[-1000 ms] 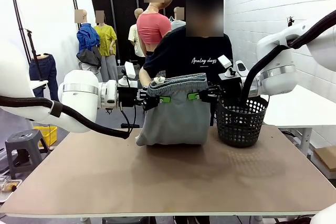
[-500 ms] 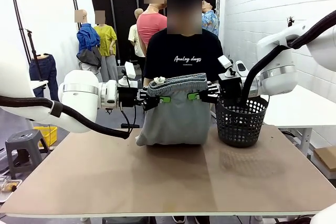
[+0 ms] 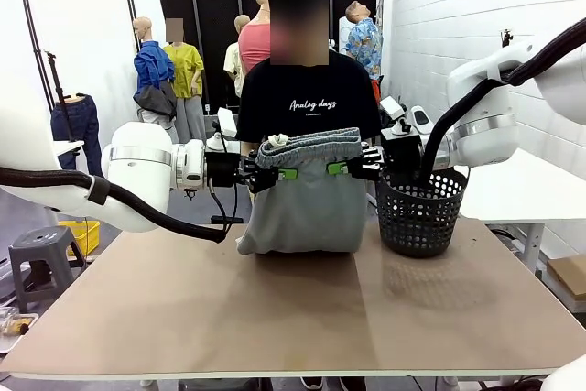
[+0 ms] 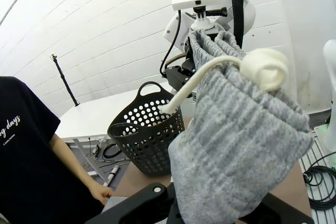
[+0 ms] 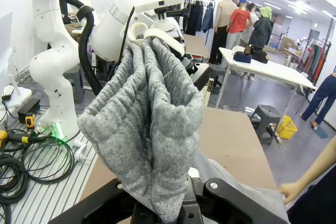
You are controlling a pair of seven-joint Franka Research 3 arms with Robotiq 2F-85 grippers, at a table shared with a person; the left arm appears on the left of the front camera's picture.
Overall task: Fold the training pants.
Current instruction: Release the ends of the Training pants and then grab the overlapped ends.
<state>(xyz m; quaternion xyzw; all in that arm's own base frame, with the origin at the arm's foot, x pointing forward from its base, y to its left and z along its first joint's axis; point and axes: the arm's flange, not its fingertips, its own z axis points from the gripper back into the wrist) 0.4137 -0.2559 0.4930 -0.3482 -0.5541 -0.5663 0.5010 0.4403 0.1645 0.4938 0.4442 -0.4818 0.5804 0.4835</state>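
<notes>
**Grey pants held up between both arms**

At the centre of the front frame, the training pants hang by the gathered waistband, their lower end reaching the table. The left gripper pinches the waistband's left end and the right gripper pinches its right end, jaws pressed on the fabric. A white drawstring loops over the band. The black mesh basket stands just right of the pants. A person stands behind.
</notes>
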